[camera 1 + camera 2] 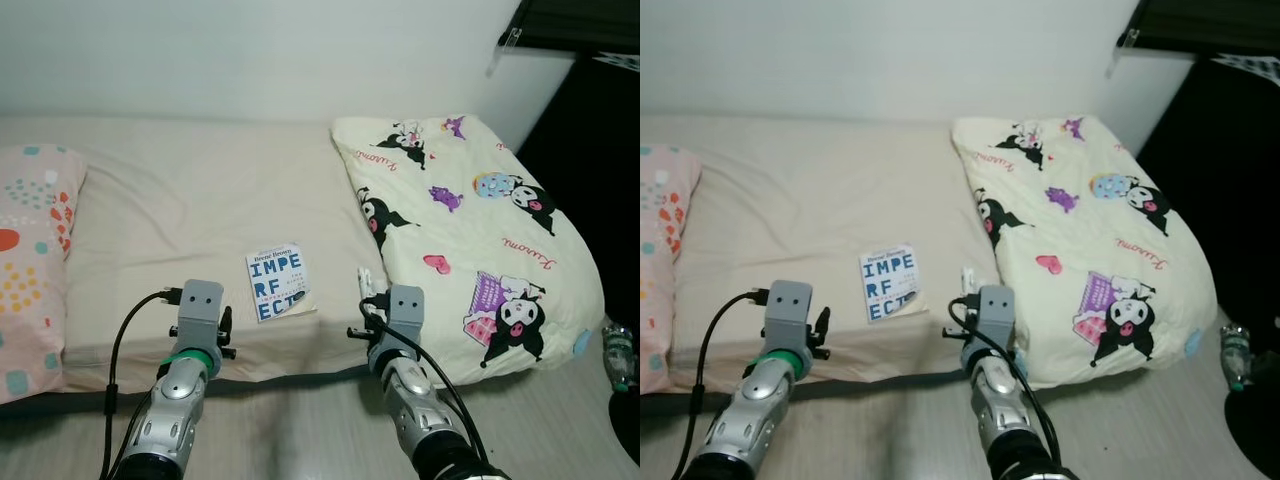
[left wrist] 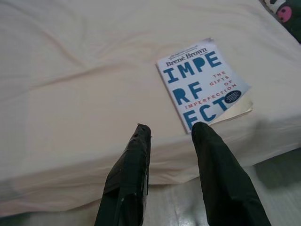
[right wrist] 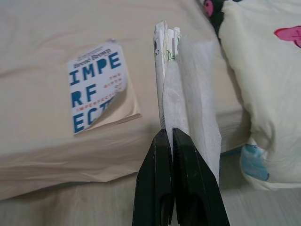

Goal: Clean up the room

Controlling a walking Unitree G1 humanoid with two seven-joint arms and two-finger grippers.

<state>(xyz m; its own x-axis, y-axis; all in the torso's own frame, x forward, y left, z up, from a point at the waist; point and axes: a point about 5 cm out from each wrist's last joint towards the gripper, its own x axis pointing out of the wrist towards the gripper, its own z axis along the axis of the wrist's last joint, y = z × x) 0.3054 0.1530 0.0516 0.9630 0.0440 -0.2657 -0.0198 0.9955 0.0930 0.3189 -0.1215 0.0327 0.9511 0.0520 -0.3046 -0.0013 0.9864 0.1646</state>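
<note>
Right claw (image 3: 170, 136) clenched on thin white paper wrapper (image 3: 188, 89), held upright above near edge of cream-sheeted bed (image 1: 180, 210), just left of cartoon-print cream pillow (image 1: 470, 230). Left claw (image 2: 171, 132) released, fingers apart, above near bed edge. White paperback book with blue letters (image 1: 277, 282) lies flat on bed between claws.

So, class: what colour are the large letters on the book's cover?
Blue on a white cover; the book shows best in the left wrist view.
</note>
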